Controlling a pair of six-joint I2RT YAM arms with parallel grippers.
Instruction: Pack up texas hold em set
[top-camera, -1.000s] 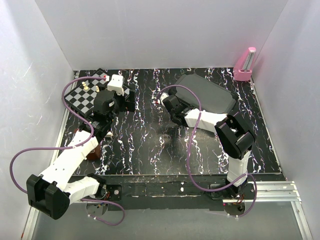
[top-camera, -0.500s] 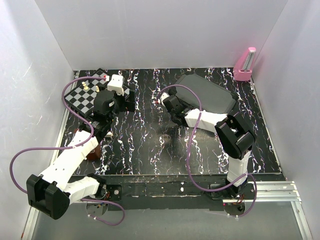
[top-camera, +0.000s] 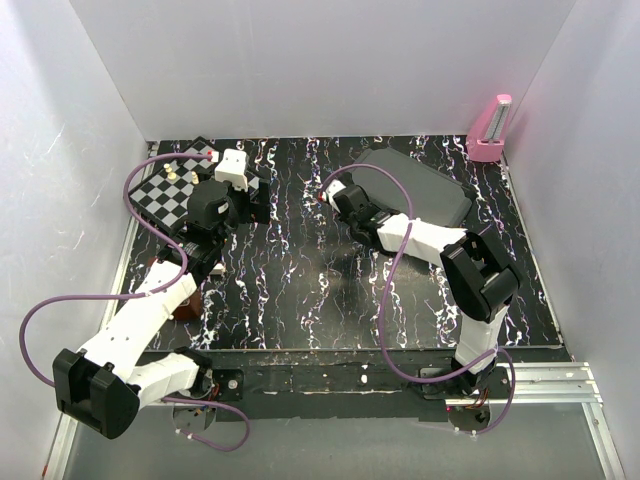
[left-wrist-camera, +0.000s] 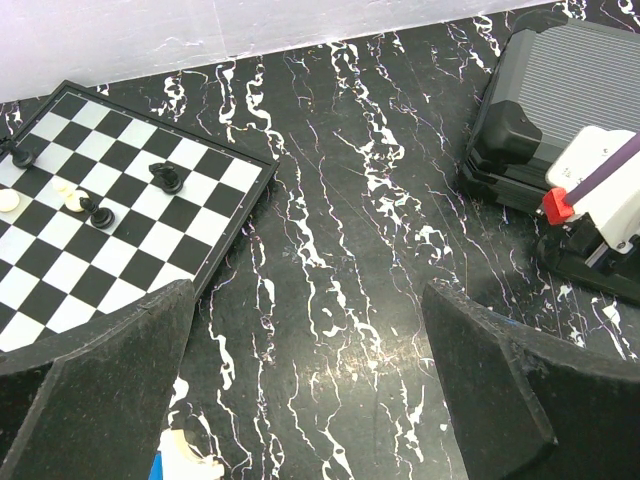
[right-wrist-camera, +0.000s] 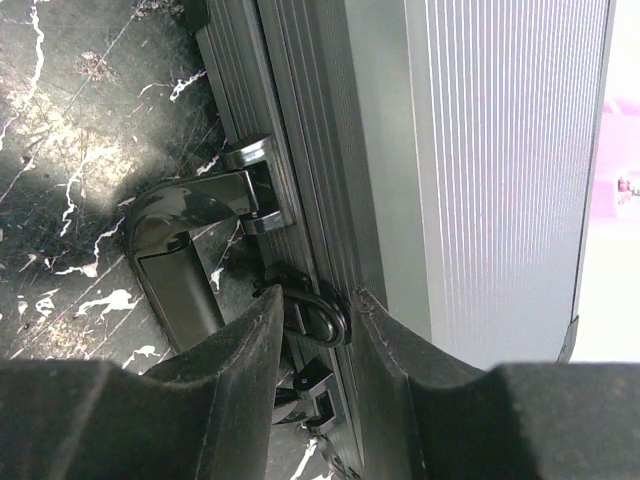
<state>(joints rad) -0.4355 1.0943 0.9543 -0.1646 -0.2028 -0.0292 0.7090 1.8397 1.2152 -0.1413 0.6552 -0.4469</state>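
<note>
The black hinged briefcase with a grey ribbed lid (top-camera: 415, 195) lies flat and closed on the far right part of the black, white-veined marble-patterned desk (top-camera: 300, 270), well apart from the black-and-white chessboard (top-camera: 170, 195) at the far left. The right tool (right-wrist-camera: 318, 305) is down at the case's near-left side wall, where the right wrist view shows its two dark fingers (right-wrist-camera: 235, 375) partly spread, one on each side of a small black latch (right-wrist-camera: 318, 318) on the seam between lid and base. The latch nearly fills the gap between them, and they do not look clamped on it; nothing is lifted or carried. Just beside the latch, the case's black carrying handle (right-wrist-camera: 180, 262) hangs from bright metal brackets (right-wrist-camera: 255, 190) and reaches down to the desk. The left tool (left-wrist-camera: 305, 290) hovers over bare desk with its fingers (left-wrist-camera: 100, 390) spread wide and nothing between them, just beside the near-right edge of the chessboard. A few black and cream chess pieces (left-wrist-camera: 165, 178) stand on the squares of the board. A small blue-and-white block (left-wrist-camera: 180, 460) lies on the desk close under that tool. From the left wrist, the closed case shows at the upper right, with the right arm's white link (left-wrist-camera: 600, 185) against its side. A pink upright object (top-camera: 490, 130) stands at the far right corner of the desk, beyond the case.
</note>
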